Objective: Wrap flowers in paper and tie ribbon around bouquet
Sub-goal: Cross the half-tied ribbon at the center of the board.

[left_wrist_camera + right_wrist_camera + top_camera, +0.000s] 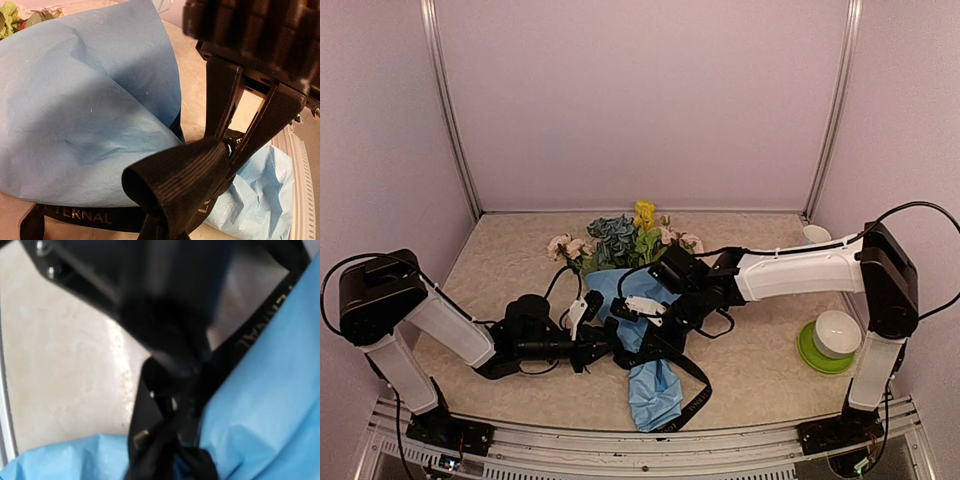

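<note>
The bouquet lies across the table's middle, the flowers (620, 240) at the far end and the light blue paper (653, 385) cone pointing at me. The black ribbon (692, 385) is wound round the cone's waist and one end loops out to the right. My left gripper (610, 350) is shut on a bunched loop of ribbon (185, 182), which hides its fingertips in the left wrist view. My right gripper (232, 147) stands over the same spot, its black fingers (222, 95) slightly parted at the twist. In the blurred right wrist view the ribbon (160, 440) crosses over the paper (260, 415).
A white bowl on a green plate (810, 355) sits at the right, and a white cup (815, 235) stands at the back right corner. Pale walls and metal posts close the table in. A metal rail (650, 435) runs along the near edge.
</note>
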Controlling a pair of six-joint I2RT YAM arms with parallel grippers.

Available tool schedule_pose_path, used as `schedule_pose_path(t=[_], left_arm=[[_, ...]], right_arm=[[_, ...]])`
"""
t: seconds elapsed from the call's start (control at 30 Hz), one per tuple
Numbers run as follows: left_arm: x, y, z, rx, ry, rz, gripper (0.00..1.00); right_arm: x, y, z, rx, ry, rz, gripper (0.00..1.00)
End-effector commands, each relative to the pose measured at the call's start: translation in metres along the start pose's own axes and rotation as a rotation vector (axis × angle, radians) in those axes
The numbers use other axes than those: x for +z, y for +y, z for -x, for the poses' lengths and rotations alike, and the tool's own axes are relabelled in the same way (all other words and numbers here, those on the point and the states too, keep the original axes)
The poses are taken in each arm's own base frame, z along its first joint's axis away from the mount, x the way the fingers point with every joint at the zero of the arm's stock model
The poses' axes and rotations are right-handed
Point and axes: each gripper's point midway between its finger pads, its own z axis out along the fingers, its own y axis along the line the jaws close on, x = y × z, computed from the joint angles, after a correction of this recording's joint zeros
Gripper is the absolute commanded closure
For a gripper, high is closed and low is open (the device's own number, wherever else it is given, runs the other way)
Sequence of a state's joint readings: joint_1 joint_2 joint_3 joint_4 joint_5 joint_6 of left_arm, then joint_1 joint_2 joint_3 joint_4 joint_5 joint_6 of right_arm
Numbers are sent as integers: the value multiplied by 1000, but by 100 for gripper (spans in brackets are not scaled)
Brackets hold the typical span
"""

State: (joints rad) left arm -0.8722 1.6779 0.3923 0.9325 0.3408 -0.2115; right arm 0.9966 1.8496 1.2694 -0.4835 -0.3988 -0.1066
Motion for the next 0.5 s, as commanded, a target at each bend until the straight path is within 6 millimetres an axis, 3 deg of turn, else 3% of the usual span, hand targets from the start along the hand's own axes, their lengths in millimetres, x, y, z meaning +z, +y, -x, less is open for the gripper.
schedule_pose_path(t=[0.0, 0.27, 0.47], left_arm=[[2, -6, 9, 22, -15, -19, 100], [2, -6, 8, 19, -12, -20, 100], [1, -5, 6, 17, -12, -18, 100]], right_arm=[[4, 0, 3, -31, 18, 29, 86], [-5, 16, 20, -71, -42, 107, 68], [-34, -7, 38, -16, -152, 51, 63]])
